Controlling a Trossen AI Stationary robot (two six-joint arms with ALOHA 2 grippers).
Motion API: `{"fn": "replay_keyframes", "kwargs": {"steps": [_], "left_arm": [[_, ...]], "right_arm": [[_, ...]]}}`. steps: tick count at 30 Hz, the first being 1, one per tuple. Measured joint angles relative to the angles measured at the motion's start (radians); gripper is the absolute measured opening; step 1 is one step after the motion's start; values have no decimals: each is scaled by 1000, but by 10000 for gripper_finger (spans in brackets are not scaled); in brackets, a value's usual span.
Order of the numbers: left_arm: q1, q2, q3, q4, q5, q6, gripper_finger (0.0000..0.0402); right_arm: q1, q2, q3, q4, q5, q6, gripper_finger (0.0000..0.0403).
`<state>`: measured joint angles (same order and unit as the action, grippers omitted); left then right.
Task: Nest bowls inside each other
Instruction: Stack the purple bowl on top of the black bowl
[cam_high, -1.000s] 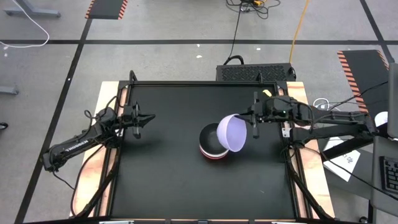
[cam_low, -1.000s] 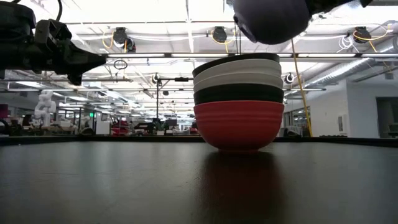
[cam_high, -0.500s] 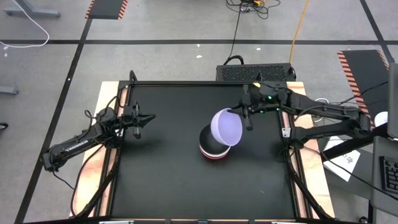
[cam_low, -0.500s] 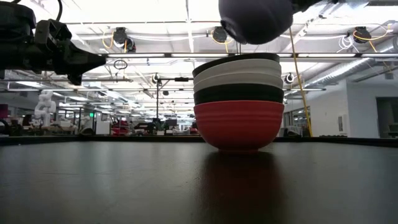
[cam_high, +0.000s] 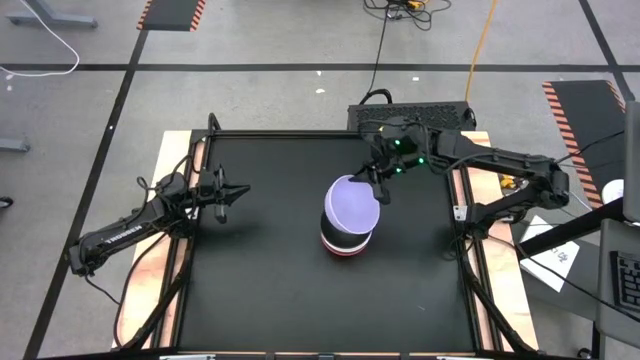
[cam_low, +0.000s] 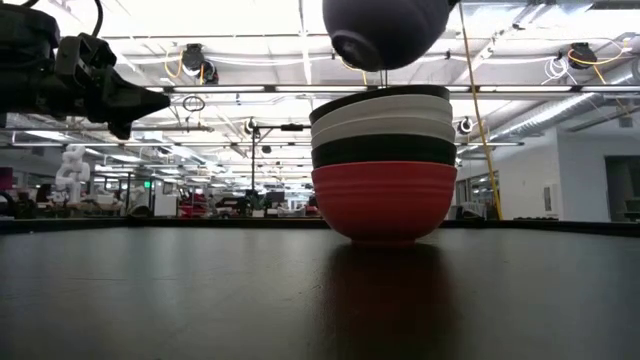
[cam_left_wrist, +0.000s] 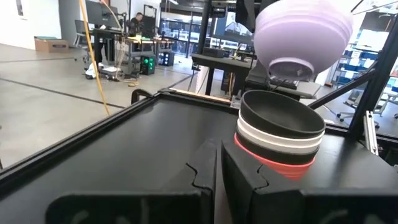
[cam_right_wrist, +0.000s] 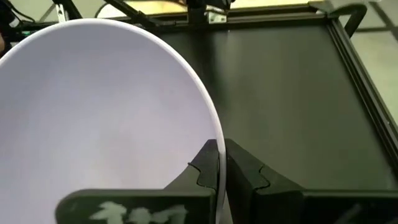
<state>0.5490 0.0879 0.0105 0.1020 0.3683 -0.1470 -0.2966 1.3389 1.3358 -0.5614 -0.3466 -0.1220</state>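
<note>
Stack of bowls (cam_high: 346, 240) sat on the black table (cam_high: 260, 290), roughly mid-table. From the bottom up in the low view: red bowl (cam_low: 384, 200), black bowl (cam_low: 384, 151), two white bowls (cam_low: 384, 122), and a black bowl on top (cam_low: 375, 96) with only its rim showing. All five were nested and upright.

Lavender bowl (cam_high: 351, 203) was in the air directly above the stack, not touching it; a clear gap showed between its base and the top rim in the low view. It was tilted, opening partly toward the right arm. In the left wrist view its ringed base (cam_left_wrist: 292, 67) hung just over the top black bowl of the stack.

Right end effector (cam_high: 376, 184) was pinched shut on the lavender bowl's rim, one finger (cam_right_wrist: 202, 165) inside the rim and the other outside, at the side of the stack toward the table's far edge.

Left end effector (cam_high: 236, 191) was well apart from the stack, off to the left arm's side, raised above the table, fingers closed together and holding nothing.
</note>
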Motion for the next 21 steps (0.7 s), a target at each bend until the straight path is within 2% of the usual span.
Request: {"fn": "replay_keyframes", "kwargs": {"steps": [9,15,21], "left_arm": [[0,0,0,-5,0,9,26],[0,0,0,-3,0,14,26],[0,0,0,-2,0,14,26]], "right_arm": [[-3,101,173,-163,-1,-3,4],[-3,157,210,-190,-51,24,4],[-4,201,229,-226,-54,22,4]]}}
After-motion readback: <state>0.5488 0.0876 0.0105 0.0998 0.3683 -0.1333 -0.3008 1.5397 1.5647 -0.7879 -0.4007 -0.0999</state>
